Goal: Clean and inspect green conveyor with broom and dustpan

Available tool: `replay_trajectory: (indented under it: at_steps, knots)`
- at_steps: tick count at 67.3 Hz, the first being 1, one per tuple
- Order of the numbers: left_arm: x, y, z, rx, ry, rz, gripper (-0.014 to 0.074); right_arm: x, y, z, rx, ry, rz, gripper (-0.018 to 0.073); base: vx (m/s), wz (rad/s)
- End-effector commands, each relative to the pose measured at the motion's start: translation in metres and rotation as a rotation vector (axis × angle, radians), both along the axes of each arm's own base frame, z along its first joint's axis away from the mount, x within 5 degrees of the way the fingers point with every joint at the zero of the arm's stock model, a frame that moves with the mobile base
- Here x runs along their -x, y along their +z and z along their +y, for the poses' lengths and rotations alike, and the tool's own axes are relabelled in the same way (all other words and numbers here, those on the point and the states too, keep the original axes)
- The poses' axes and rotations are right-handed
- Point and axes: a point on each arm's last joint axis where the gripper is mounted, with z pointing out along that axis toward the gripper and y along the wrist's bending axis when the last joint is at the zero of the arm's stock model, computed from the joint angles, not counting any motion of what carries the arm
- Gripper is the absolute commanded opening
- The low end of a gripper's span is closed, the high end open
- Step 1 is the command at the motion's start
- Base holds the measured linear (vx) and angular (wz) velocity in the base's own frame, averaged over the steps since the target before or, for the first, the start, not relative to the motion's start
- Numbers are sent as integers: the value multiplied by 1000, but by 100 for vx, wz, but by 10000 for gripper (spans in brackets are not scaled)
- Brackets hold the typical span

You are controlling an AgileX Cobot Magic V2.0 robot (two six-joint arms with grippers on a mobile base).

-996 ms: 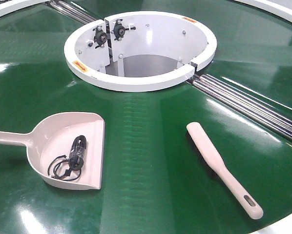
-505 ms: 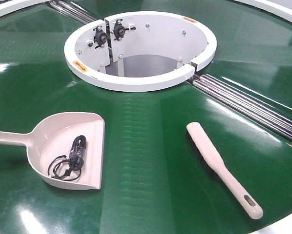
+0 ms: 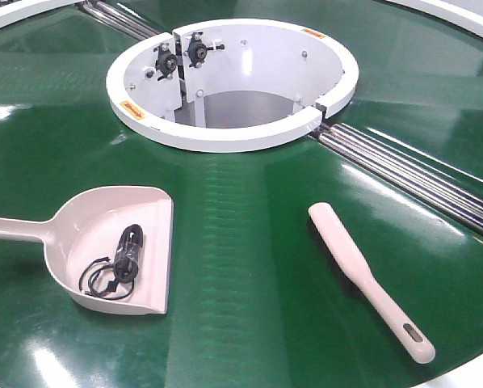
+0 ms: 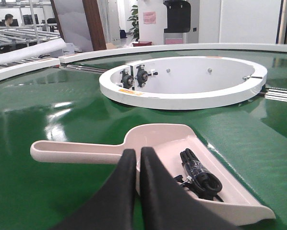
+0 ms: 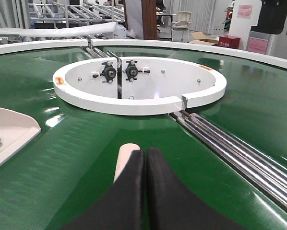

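Both pincers are sitting clenched on nothing: the left pincer (image 4: 137, 155) is hovering above the handle of one pale pinkish-beige plastic scoop-shaped dustpan (image 3: 116, 246), and the right pincer (image 5: 145, 158) is hanging over the handle of one pale pinkish-beige flat plastic broom (image 3: 369, 279). Both tools are lying well apart on the glossy dark-green conveyor counter (image 3: 241, 267), near its white ring-shaped centre opening (image 3: 233, 81). One coiled black cable (image 3: 120, 263) is resting inside the dustpan. Steel rollers (image 3: 411, 174) are running beside the ring.
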Motion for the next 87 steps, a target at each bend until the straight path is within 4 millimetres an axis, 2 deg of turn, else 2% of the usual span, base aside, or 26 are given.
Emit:
replay_trajectory:
  at_steps: [1, 74, 87]
  knots:
    - [0, -2, 0, 32, 0, -56, -7, -1, 15, 0, -16, -6, -89, -10, 0, 0]
    - [0, -1, 0, 33, 0, -62, -6, -1, 15, 0, -7, -8, -91, -10, 0, 0]
    - [0, -1, 0, 33, 0, -62, -6, -3, 15, -8, 27, -126, -90, -10, 0, 0]
